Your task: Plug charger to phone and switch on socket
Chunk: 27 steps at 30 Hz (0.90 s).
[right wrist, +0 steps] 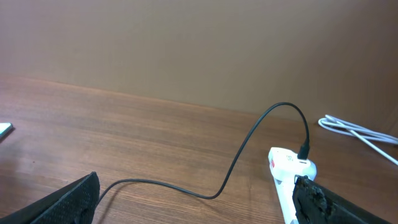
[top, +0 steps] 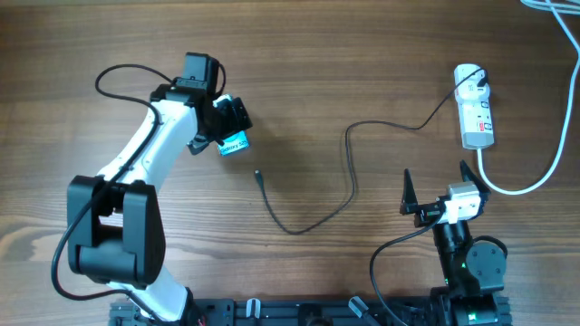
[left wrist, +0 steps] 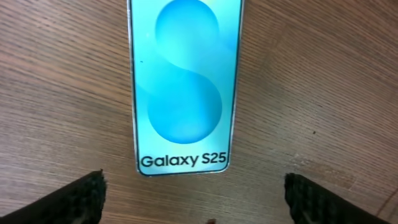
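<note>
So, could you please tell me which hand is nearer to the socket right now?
Right. The right hand sits just below the socket in the overhead view, open and apart from it; the left hand is far across the table, over the phone.

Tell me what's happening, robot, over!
Left fingers open near phone; right fingers open, empty. Charger in socket, tip loose, not in phone. Nothing blocking.

Wooden table (top: 299, 81), mid-brown, with grain running left to right across the overhead view; same surface seen close in the left wrist view, with fine diagonal grain lines and a few dark specks; plain brown wall (right wrist: 199, 43), matte and evenly toned, rising behind the table's far edge in the right wrist view.
</note>
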### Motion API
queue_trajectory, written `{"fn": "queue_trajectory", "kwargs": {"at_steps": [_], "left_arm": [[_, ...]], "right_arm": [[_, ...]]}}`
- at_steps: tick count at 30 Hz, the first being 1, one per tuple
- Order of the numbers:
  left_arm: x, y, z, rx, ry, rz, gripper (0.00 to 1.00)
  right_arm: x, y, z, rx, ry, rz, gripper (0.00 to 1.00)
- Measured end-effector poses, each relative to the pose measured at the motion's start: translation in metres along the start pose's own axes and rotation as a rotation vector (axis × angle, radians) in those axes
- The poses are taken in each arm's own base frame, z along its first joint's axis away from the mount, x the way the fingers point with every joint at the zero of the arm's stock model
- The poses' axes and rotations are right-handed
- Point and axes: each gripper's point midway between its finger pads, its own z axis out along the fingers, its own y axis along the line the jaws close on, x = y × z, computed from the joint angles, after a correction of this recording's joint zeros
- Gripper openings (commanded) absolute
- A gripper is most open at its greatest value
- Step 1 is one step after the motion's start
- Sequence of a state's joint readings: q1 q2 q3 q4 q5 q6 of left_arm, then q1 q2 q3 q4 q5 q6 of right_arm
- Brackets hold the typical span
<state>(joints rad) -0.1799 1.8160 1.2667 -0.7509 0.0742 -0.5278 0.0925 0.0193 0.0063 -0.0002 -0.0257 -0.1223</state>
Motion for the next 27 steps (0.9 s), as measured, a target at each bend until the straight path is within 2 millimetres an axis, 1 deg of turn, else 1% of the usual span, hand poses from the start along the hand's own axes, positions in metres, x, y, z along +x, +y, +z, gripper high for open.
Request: {"fn": "queue_trajectory", "kwargs": {"at_steps": [3, 7, 12, 13, 15, 17, 20, 22, 23, 26, 27], "left_arm": [[-0.001, 0.000, 0.000, -0.038, -0.029, -0.024, 0.95], [-0.014, -0.001, 0.002, -0.042, -0.101, -0.054, 0.96], [-0.034, -0.008, 0.000, -0.017, -0.191, -0.065, 0.97], [-0.037, -0.010, 0.001, -0.011, -0.203, -0.066, 0.98], [-0.042, -0.011, 0.007, -0.008, -0.216, -0.066, 1.00], [-0.040, -0.009, 0.019, -0.025, -0.203, -0.066, 1.00], [-0.032, 0.000, 0.044, -0.067, -0.152, -0.065, 1.00], [-0.027, 0.004, 0.053, -0.084, -0.129, -0.064, 1.00], [-0.025, 0.007, 0.056, -0.095, -0.121, -0.062, 0.98], [-0.019, 0.010, 0.056, -0.112, -0.097, -0.054, 0.88], [-0.018, 0.011, 0.056, -0.117, -0.091, -0.055, 0.87]], "right_arm": [[0.000, 0.000, 0.000, 0.000, 0.000, 0.000, 1.00], [0.000, 0.000, 0.000, 0.000, 0.000, 0.000, 1.00], [0.000, 0.000, 0.000, 0.000, 0.000, 0.000, 1.00], [0.000, 0.000, 0.000, 0.000, 0.000, 0.000, 1.00], [0.000, 0.000, 0.000, 0.000, 0.000, 0.000, 1.00], [0.000, 0.000, 0.000, 0.000, 0.000, 0.000, 1.00], [0.000, 0.000, 0.000, 0.000, 0.000, 0.000, 1.00], [0.000, 0.000, 0.000, 0.000, 0.000, 0.000, 1.00], [0.000, 0.000, 0.000, 0.000, 0.000, 0.000, 1.00], [0.000, 0.000, 0.000, 0.000, 0.000, 0.000, 1.00], [0.000, 0.000, 0.000, 0.000, 0.000, 0.000, 1.00]]}}
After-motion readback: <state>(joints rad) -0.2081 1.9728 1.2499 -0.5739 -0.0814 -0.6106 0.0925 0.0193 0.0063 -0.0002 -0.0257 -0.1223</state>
